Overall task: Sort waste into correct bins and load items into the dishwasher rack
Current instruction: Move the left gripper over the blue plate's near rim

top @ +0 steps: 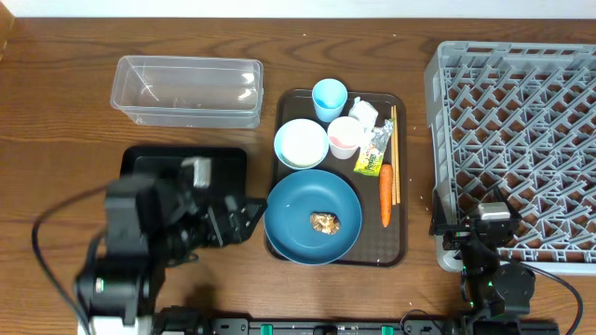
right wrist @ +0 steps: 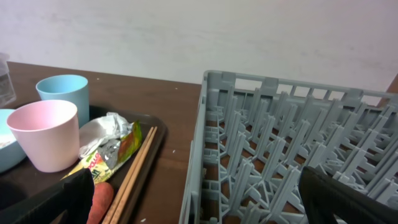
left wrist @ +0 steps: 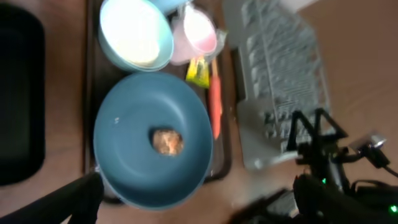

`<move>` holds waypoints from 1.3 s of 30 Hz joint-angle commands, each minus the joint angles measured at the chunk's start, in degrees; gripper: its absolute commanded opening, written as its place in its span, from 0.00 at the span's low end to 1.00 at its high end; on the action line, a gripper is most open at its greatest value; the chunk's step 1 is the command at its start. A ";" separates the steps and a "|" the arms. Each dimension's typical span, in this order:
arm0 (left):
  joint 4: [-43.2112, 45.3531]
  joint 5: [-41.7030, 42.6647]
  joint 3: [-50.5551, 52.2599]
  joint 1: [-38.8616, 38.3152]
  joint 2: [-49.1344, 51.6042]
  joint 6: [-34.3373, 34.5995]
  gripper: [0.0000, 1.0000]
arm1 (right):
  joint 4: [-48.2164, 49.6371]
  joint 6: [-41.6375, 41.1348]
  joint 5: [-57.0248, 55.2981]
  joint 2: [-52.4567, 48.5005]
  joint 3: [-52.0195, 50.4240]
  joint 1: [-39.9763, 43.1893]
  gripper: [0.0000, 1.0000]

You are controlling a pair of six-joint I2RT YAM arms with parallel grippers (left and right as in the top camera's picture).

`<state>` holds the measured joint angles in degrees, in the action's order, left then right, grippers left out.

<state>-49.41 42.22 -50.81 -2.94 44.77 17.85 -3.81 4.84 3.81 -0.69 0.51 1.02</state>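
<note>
The blue plate (top: 312, 216) lies at the front of the brown serving tray (top: 400, 251) with a brown food lump (top: 324, 221) on it. Behind it stand the white bowl (top: 301, 142), light-blue cup (top: 329, 98) and pinkish cup (top: 344, 137). Crumpled paper (top: 363, 113), the yellow-green wrapper (top: 372, 151), chopsticks (top: 393, 154) and the carrot (top: 386, 195) lie on the tray's right side. My left gripper (top: 250, 221) is open and empty just left of the plate (left wrist: 152, 140). My right gripper (top: 463, 228) is open and empty at the grey rack's (top: 517, 140) front left corner. I cannot make out rice.
The clear tub (top: 186, 88) stands at the back left. The black tray (top: 219, 167) lies in front of it, partly hidden under my left arm. The rack's wall (right wrist: 211, 149) rises close to the serving tray's right edge.
</note>
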 commanded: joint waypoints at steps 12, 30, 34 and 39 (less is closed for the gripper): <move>0.20 -30.25 -14.84 -33.38 21.51 1.53 0.98 | -0.07 -0.50 -0.39 0.31 -0.22 0.46 0.99; 7.93 -28.35 -14.78 -45.88 36.02 15.72 0.98 | -0.07 -0.50 -0.39 0.31 -0.22 0.46 0.99; 7.91 -28.68 -14.78 -48.09 40.89 15.72 0.98 | -0.07 -0.50 -0.39 0.31 -0.22 0.46 0.99; 7.06 -31.91 -14.78 -49.46 44.96 18.97 0.98 | -0.07 -0.50 -0.39 0.31 -0.22 0.46 0.99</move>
<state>-41.76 13.54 -64.34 -51.90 88.23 33.47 -3.81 4.84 3.81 -0.69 0.49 1.02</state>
